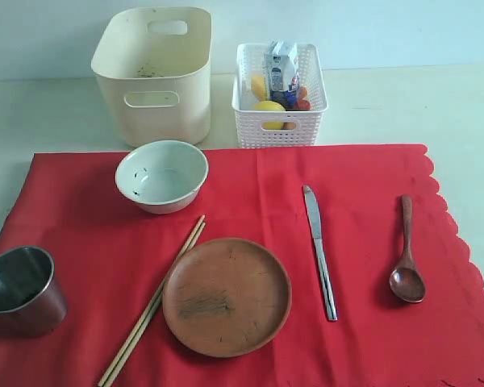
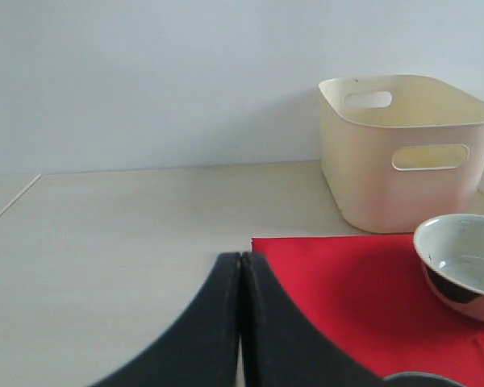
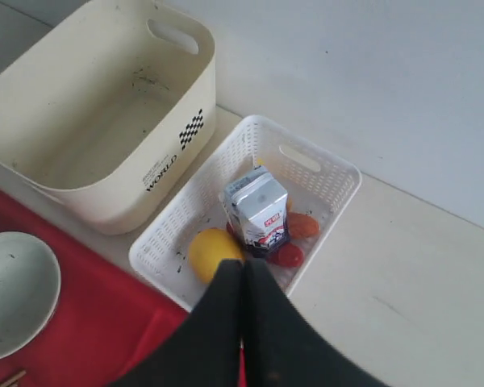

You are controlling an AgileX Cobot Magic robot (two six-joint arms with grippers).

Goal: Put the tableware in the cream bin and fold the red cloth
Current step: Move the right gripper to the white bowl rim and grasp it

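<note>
The red cloth [image 1: 250, 266] lies flat on the table. On it sit a pale bowl [image 1: 161, 175], a steel cup [image 1: 20, 289], a round wooden plate [image 1: 226, 295], wooden chopsticks [image 1: 152, 305], a metal knife [image 1: 319, 250] and a dark wooden spoon [image 1: 406, 256]. The cream bin [image 1: 155, 74] stands behind the cloth and looks empty. Neither arm shows in the exterior view. My left gripper [image 2: 240, 260] is shut with nothing between its fingers, well above the table. My right gripper [image 3: 242, 267] is shut and empty, high above the table.
A white lattice basket [image 1: 279, 125] stands to the right of the cream bin and holds a milk carton [image 1: 281, 71], a lemon [image 1: 269, 109] and small red fruits [image 1: 302, 98]. Pale bare table lies left, right and behind the cloth.
</note>
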